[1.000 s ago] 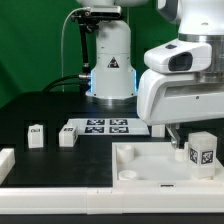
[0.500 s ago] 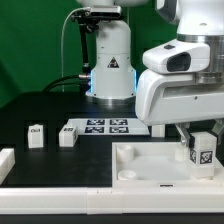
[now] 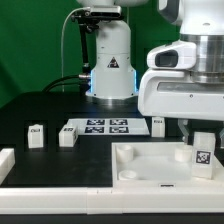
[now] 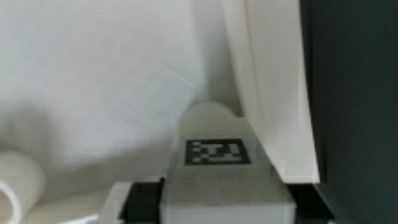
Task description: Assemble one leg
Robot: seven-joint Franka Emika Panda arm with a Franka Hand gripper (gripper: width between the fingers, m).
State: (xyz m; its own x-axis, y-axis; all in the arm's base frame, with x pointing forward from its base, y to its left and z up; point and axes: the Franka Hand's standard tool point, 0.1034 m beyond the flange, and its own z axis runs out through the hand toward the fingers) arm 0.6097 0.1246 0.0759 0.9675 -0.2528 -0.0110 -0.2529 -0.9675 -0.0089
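My gripper (image 3: 203, 133) is shut on a leg (image 3: 204, 155), a small white block with a black-and-white tag. It holds the leg upright at the right end of the large white square panel (image 3: 150, 168); whether the leg touches the panel I cannot tell. In the wrist view the leg (image 4: 217, 150) sits between the dark fingers (image 4: 148, 203) of the gripper (image 4: 217, 198), close to the panel's raised rim (image 4: 263, 80). A round socket (image 4: 18, 182) shows beside it. Three more legs (image 3: 37, 135) (image 3: 68, 135) (image 3: 158, 125) stand on the dark table.
The marker board (image 3: 100, 126) lies behind the panel, in front of the robot base (image 3: 110, 70). A white part (image 3: 5, 160) lies at the exterior view's left edge. A long white edge (image 3: 60, 198) runs along the front.
The arm has shifted toward the exterior view's right, and the held leg has turned a little. The other legs have not moved.
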